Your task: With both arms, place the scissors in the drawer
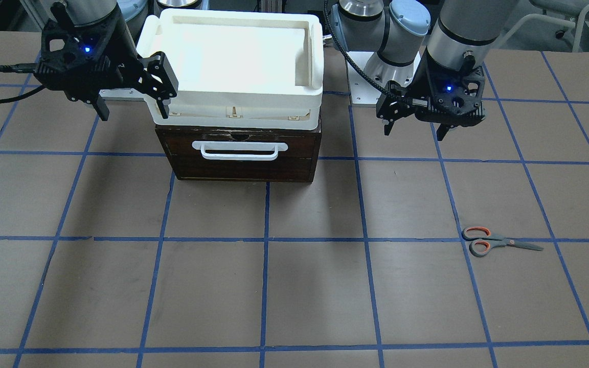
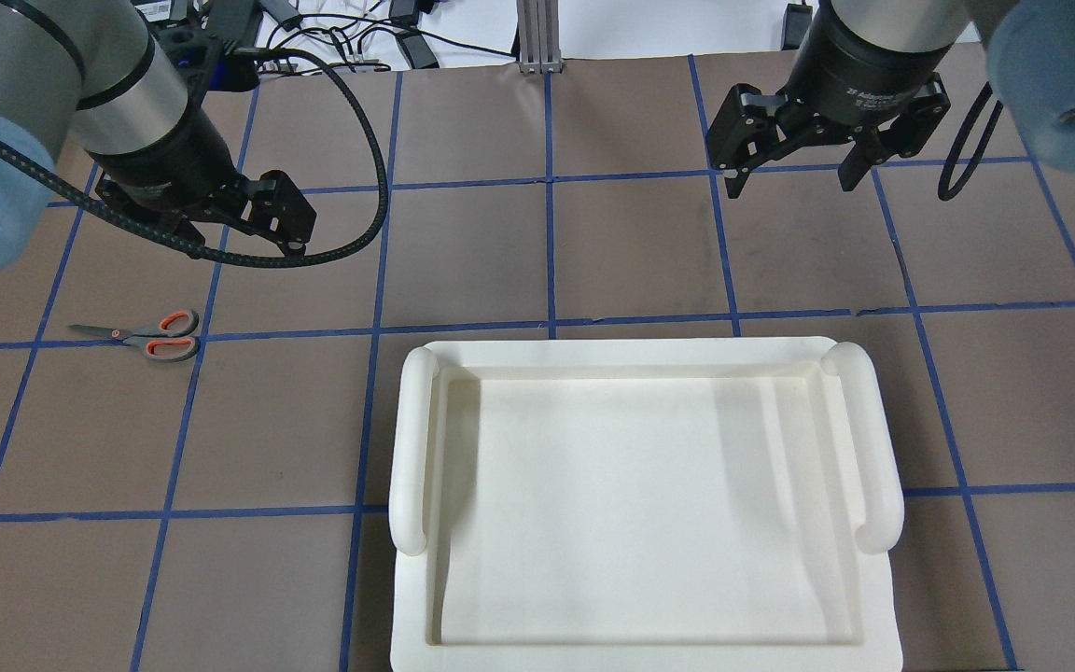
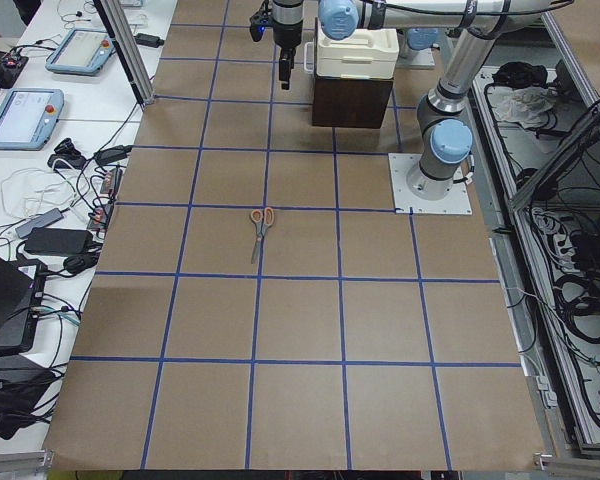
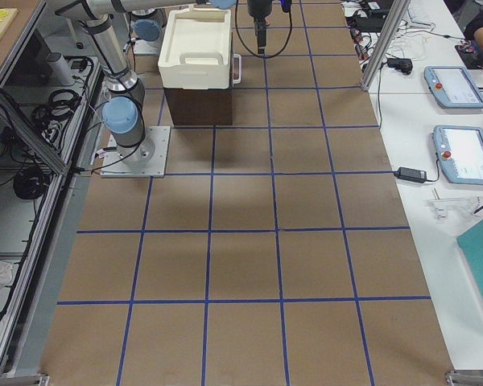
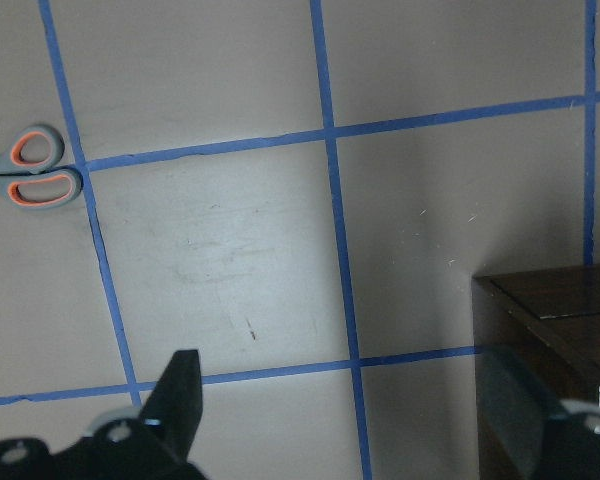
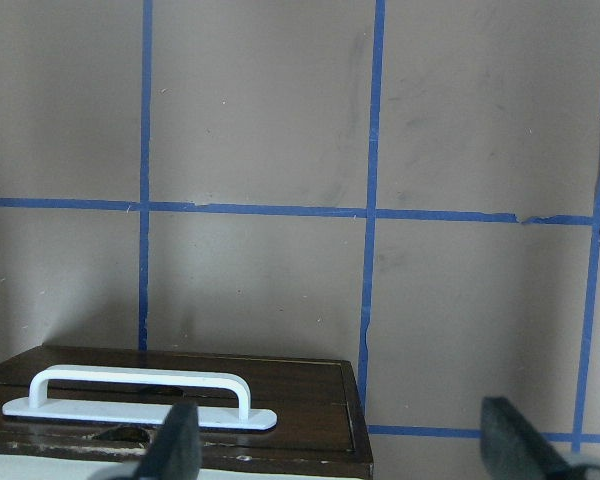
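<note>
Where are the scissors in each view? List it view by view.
Front-facing: scissors lower right.
Overhead: scissors left, mid-height.
Exterior left: scissors centre-left.
Exterior right: not in it.
Left wrist: scissors upper-left edge, handles only.
Right wrist: not in it.
Landmark: the dark drawer under the white tray.

Six cameras covering one gridded table (image 1: 315, 291)
Overhead is looking forward and down from behind the robot, front is facing it steeply, two side cameras are looking along from afar, both wrist cameras are looking down close; front and wrist views are sharing the drawer (image 1: 212, 168).
</note>
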`<state>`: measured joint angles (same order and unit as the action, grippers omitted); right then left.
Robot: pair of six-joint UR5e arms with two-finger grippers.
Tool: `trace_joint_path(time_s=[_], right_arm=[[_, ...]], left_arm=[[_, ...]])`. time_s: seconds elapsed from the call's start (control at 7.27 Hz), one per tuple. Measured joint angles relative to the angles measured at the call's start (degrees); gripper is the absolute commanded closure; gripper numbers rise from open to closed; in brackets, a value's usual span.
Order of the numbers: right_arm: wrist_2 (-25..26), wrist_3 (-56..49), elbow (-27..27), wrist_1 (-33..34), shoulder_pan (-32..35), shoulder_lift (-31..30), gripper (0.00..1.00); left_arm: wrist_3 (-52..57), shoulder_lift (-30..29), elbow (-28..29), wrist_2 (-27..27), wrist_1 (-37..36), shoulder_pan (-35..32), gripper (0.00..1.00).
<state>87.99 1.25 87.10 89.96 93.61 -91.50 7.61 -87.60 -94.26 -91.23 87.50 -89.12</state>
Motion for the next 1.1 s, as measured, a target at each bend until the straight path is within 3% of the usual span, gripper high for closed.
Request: trace_joint_path(time_s=[1.1], right_arm=[[0.0, -0.7, 0.2, -0.8, 0.1, 1.0, 0.00]], left_arm=[[0.7, 0.0, -0.5, 0.0, -0.6, 0.2, 0.01]])
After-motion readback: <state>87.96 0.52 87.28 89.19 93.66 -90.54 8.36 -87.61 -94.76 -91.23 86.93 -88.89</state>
